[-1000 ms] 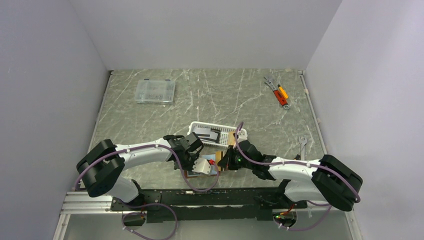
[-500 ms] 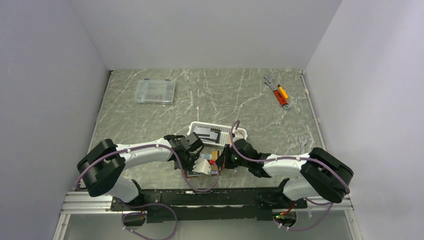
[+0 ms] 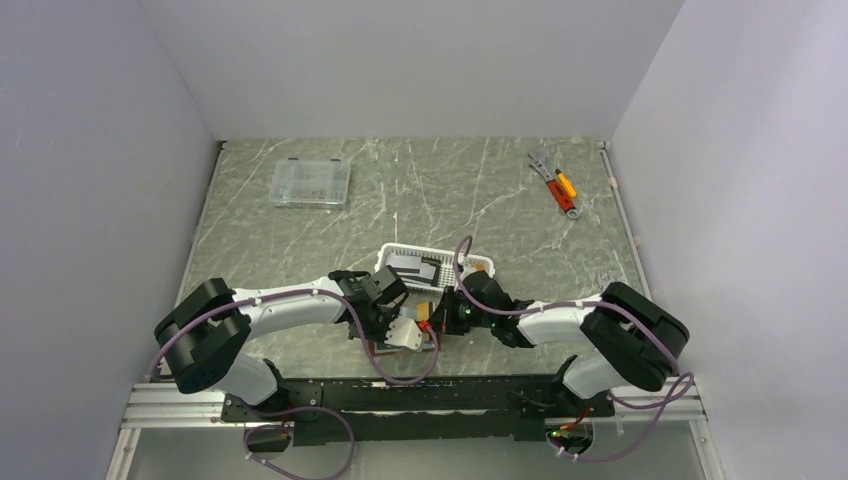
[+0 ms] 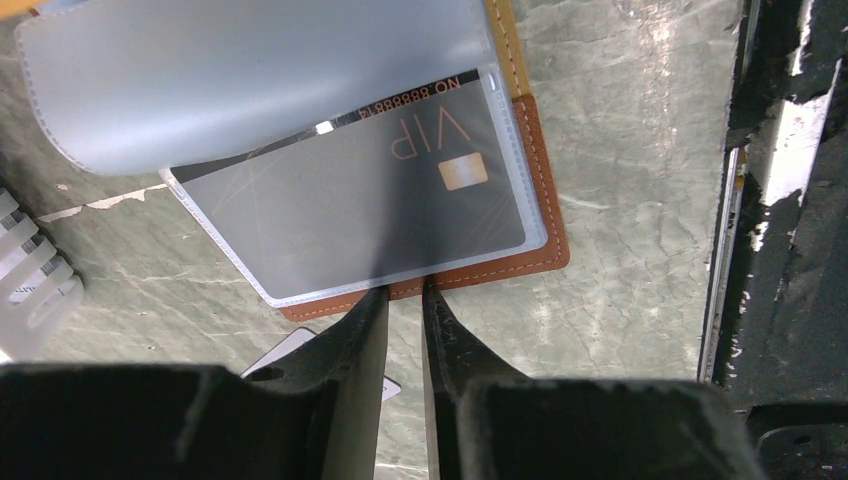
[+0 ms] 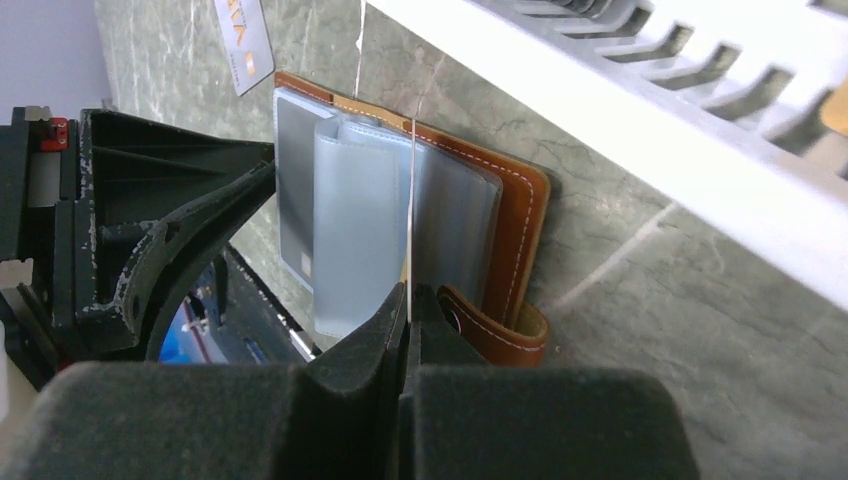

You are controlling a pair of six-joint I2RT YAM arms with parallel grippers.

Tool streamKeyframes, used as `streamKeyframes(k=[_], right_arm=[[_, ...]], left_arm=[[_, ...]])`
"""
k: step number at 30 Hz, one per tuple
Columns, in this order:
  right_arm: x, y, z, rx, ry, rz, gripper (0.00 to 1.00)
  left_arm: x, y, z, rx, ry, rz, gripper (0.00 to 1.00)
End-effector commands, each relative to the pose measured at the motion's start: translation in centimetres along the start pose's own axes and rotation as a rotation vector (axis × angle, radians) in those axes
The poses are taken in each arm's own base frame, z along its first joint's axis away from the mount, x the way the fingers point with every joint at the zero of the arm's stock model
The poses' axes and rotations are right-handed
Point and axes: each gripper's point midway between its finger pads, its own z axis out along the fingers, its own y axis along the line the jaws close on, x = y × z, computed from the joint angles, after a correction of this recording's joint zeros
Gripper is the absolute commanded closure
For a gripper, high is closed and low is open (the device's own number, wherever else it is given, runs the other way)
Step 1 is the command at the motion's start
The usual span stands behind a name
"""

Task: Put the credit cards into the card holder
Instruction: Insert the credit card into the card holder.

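The brown leather card holder (image 4: pixel 545 200) lies open on the table with its clear sleeves fanned up (image 5: pixel 355 220). A black VIP card (image 4: pixel 380 190) sits inside one sleeve. My left gripper (image 4: pixel 402 292) points down at the holder's left edge, jaws a narrow gap apart with bare table between them. My right gripper (image 5: pixel 408 292) is shut on a thin credit card (image 5: pixel 410 200), seen edge-on, standing among the sleeves. A white card (image 5: pixel 243 40) lies flat on the table beside the holder. In the top view both grippers (image 3: pixel 388 325) (image 3: pixel 440 320) meet over the holder (image 3: pixel 403 336).
A white slotted basket (image 3: pixel 470 262) with dark and grey cards in it stands just behind the holder. A clear compartment box (image 3: pixel 310 182) is at the back left, hand tools (image 3: pixel 555 185) at the back right. The black front rail (image 4: pixel 730 250) runs close by.
My right arm has drawn in to the left, bringing its card closer over the holder's sleeves. The left gripper has stayed at the holder's edge.
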Motion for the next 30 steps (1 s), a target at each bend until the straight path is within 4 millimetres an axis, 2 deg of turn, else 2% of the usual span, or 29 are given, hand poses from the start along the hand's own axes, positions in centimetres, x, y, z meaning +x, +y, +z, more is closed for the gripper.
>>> streamKeyframes(k=[1, 7, 19, 23, 30], right_arm=[[2.0, -0.3, 0.4, -0.038, 0.138, -0.008, 1.0], [1.7, 0.6, 0.0, -0.087, 0.177, -0.036, 1.0], [-0.3, 5.7, -1.3, -0.259, 0.168, -0.149, 1.0], [-0.8, 6.6, -1.1, -0.285, 0.169, -0.152, 1.0], [-0.4, 6.5, 0.1, -0.274, 0.207, -0.147, 1.0]], left_arm=[[-0.3, 0.1, 0.6, 0.001, -0.014, 0.027, 0.77], [-0.1, 0.0, 0.6, -0.005, -0.006, 0.028, 0.77], [-0.2, 0.5, 0.2, -0.03, -0.008, 0.038, 0.78], [-0.4, 0.8, -0.5, -0.054, -0.019, 0.048, 0.78], [-0.9, 1.3, -2.9, -0.107, -0.097, 0.039, 0.76]])
